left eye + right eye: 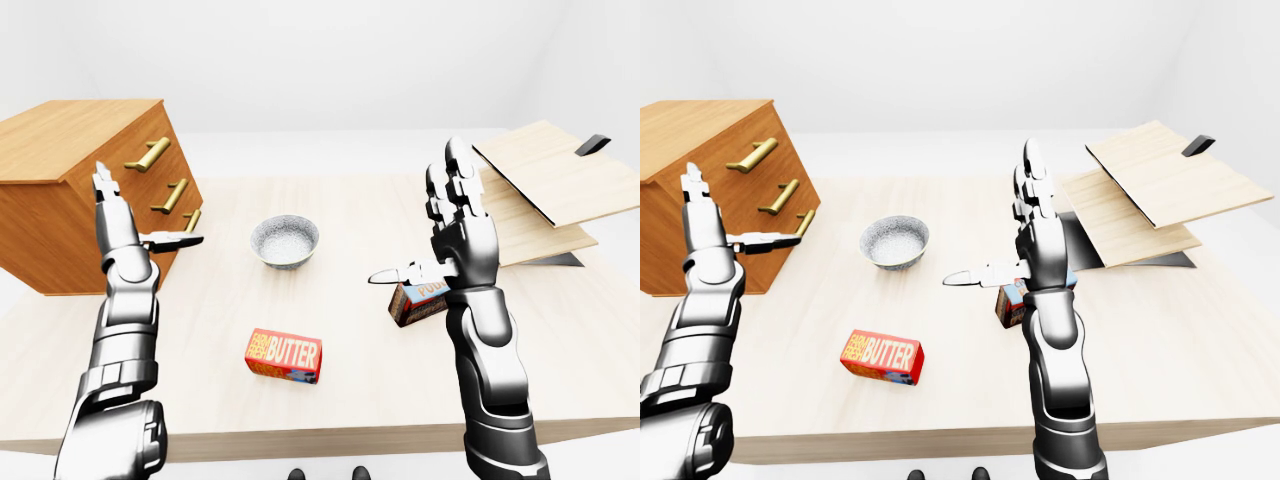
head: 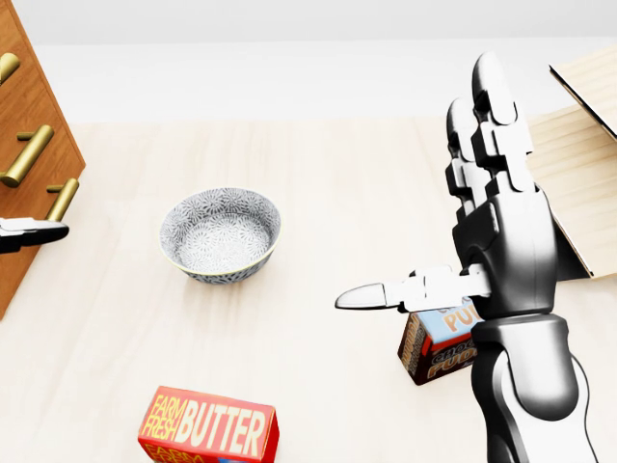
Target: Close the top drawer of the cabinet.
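One cabinet (image 1: 70, 190), seemingly three handles, one bowl (image 1: 284, 240), two boxes.

Glossy silver-grey segmented arms, darker joint seams, left robot hand (image 1: 120, 220) and right robot hand (image 1: 455, 235) chrome with white blocky finger links, three tapered fingers (image 2: 494, 101) each, black feet at left-eye view bottom
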`<state>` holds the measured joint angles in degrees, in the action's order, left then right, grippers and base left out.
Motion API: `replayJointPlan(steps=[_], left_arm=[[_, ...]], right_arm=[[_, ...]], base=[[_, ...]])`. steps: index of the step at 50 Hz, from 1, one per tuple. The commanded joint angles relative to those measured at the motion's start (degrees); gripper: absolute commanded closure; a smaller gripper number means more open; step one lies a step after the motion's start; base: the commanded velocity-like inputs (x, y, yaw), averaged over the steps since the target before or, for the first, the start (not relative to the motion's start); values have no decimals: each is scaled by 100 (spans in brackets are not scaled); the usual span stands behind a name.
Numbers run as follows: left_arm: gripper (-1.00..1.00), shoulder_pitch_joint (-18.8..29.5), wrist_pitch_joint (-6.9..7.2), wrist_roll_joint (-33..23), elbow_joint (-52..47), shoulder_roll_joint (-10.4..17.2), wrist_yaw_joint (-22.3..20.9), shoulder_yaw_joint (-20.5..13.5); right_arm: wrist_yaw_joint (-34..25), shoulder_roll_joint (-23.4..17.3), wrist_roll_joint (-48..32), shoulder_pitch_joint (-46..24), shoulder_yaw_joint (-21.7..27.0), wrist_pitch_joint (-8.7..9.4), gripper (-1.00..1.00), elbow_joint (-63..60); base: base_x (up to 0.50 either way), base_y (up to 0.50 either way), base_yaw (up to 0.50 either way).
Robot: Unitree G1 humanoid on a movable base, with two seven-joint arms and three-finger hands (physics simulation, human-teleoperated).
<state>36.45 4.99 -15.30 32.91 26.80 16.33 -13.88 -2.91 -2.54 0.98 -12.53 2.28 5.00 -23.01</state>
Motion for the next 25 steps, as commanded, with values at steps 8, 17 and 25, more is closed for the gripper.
replayJointPlan(steps=[8, 17, 25], left_arm=[[-100, 12, 1, 38, -7, 263, 202, -160], [-100, -21, 1, 61, -83, 244, 219, -167], [-100, -130, 1, 58, -370, 191, 182, -173]], right_arm=[[8, 16, -22, 10, -27, 0, -100, -16], [12, 18, -27, 5, -24, 0, -100, -22], [15, 14, -24, 9, -15, 0, -100, -30]], base=[[0, 0, 0], [0, 0, 0], [0, 0, 0]])
